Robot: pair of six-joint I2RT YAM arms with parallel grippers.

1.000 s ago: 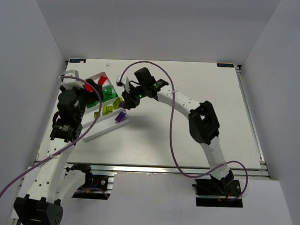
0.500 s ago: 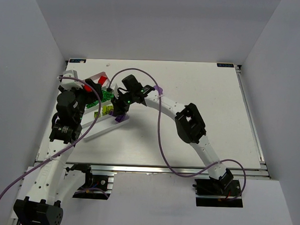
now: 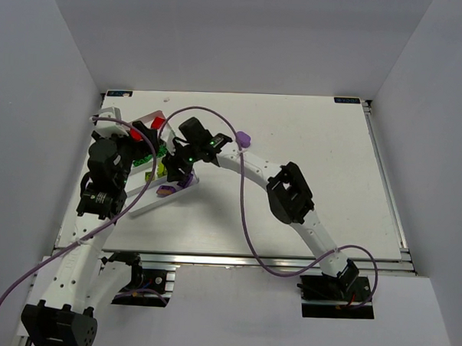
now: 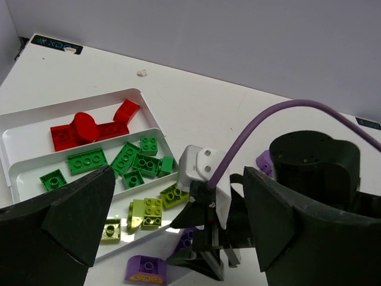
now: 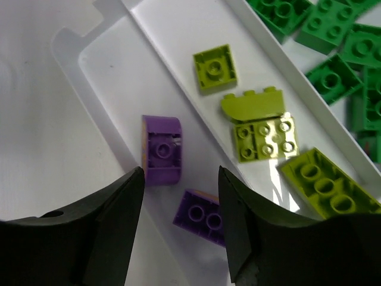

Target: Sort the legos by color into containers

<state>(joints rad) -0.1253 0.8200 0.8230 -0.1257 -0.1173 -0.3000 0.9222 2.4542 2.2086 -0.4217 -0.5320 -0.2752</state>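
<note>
The white tray (image 5: pixel 89 42) holds the legos by colour. Red bricks (image 4: pixel 89 128) fill the far compartment, green ones (image 4: pixel 128 161) the second, yellow-green ones (image 5: pixel 264 138) the third. In the nearest compartment lie a rounded purple brick (image 5: pixel 162 158) by the outer rim and a flat purple brick (image 5: pixel 202 217). My right gripper (image 5: pixel 180 179) hangs open just above these two, touching neither. My left gripper (image 4: pixel 178 179) stands wide open and empty, higher up, looking down over the tray (image 4: pixel 12 137) and the right arm. One more purple brick (image 3: pixel 242 137) lies on the table to the tray's right.
The right arm's purple cable (image 3: pixel 248 220) loops over the table's middle. The tray (image 3: pixel 149 204) lies slanted at the table's left, close to the left arm (image 3: pixel 100 183). The table's left edge (image 3: pixel 77 189) runs just beyond it.
The right gripper has moved left and down over the tray's nearest compartment and has opened. The rounded purple brick now lies free there. The left gripper has stayed put.
</note>
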